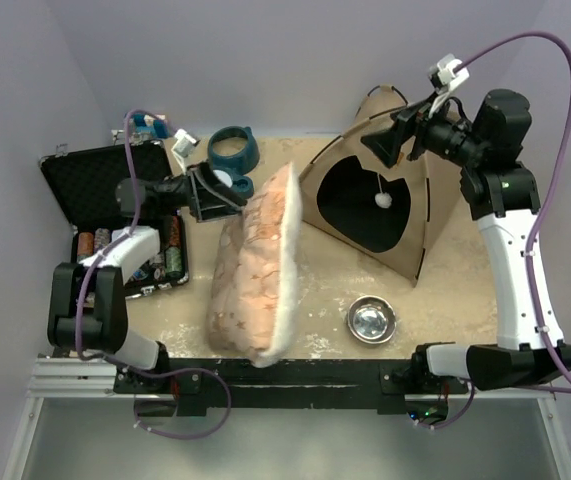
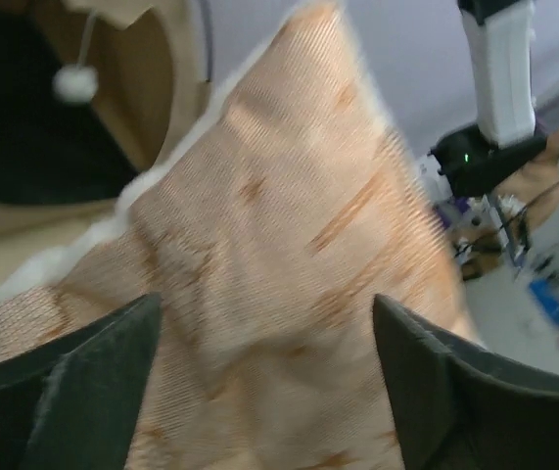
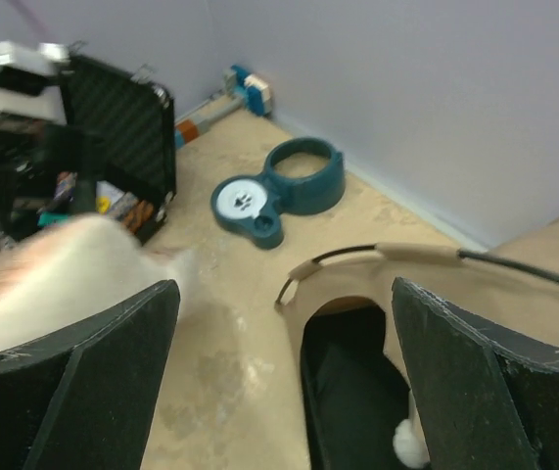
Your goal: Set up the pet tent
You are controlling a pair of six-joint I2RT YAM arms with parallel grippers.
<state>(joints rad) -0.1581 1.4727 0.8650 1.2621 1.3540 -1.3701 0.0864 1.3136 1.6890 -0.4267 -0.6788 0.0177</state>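
Looking down from the top camera, I have the pet tent (image 1: pixel 420 215) standing upright at the back right of the table (image 1: pixel 315 295). Its entrance hole (image 1: pixel 350 205) faces the star-patterned pillow (image 1: pixel 255 270), and the white pom-pom (image 1: pixel 384 200) hangs in the opening.

The pillow stands on edge, leaning, with its top corner just beside the tent's rim. The left gripper (image 1: pixel 233 200) is at that upper end. Its 2 fingers are spread wide with fabric filling the gap, and I cannot see either one biting in. The right gripper (image 1: pixel 383 147) hovers by the tent's peak, also spread and holding nothing.

My worry is the pillow. With so little holding it, I judge it could flop toward the tent and shove it over, or drop forward near the steel bowl (image 1: pixel 371 319). The right fingers also sit close to the poles, so a careless descent could snag one and fold the frame.
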